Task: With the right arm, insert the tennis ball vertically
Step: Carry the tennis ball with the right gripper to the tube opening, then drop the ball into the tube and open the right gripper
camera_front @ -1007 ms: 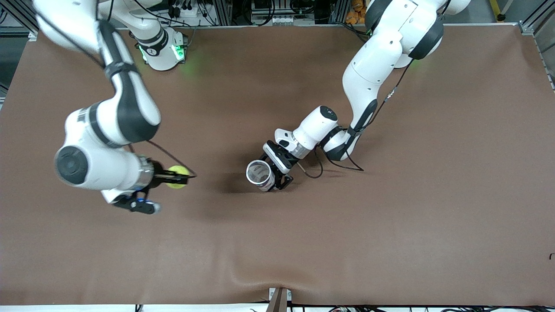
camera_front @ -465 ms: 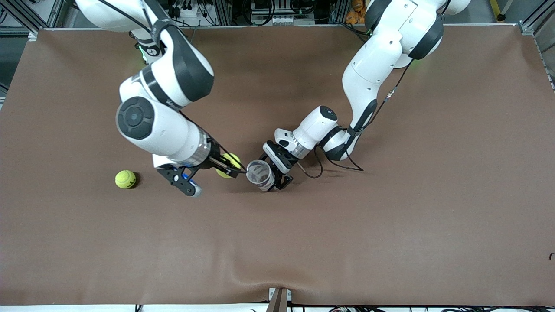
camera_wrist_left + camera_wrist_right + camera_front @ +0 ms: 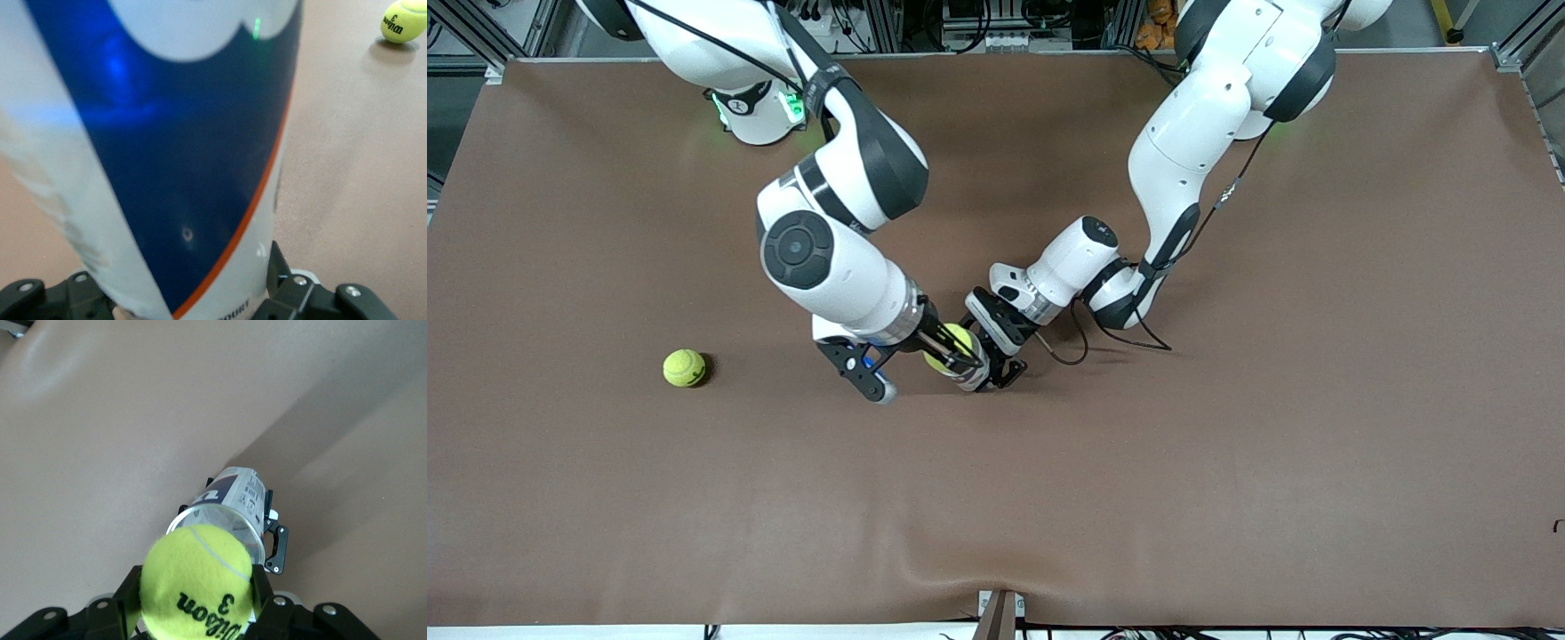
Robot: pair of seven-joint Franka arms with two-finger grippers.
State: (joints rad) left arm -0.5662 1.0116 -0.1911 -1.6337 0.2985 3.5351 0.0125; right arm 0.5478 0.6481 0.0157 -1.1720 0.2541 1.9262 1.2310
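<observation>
Ball in hand: fuzzy yellow-green tennis ball (image 3: 950, 343) clamped between the black fingers of the right gripper (image 3: 951, 348), poised over the open mouth of the can, about mid-surface.
Can: tall clear-plastic tube with a blue, white and orange label (image 3: 971, 373), pinched at its side by the left gripper (image 3: 996, 360); kept upright, mouth up, so that the ball can drop straight down.
Reason for the hold: left arm serving as a steady clamp, probably because a light can would tip or skid under a push from above; right arm (image 3: 827, 267) reaching from its base at the far edge, wrist turned down for a vertical entry.
Spare ball: second yellow-green tennis ball (image 3: 684, 367) lying loose on the brown surface (image 3: 1227, 462), well apart, toward the right arm's end.
Progress, as a guess: ball lined up with the rim, not yet inside; lowering and release to come.
Right wrist view only: ball (image 3: 197, 582) printed with a black "3", overlapping the round rim of the can (image 3: 223, 510); alignment judged best here.
Left wrist view only: label of the can (image 3: 167, 147) filling the picture, black fingers (image 3: 293, 293) pressed on either side; spare ball (image 3: 403, 20) visible too.
Front view only: both arms in large part, their reach.
</observation>
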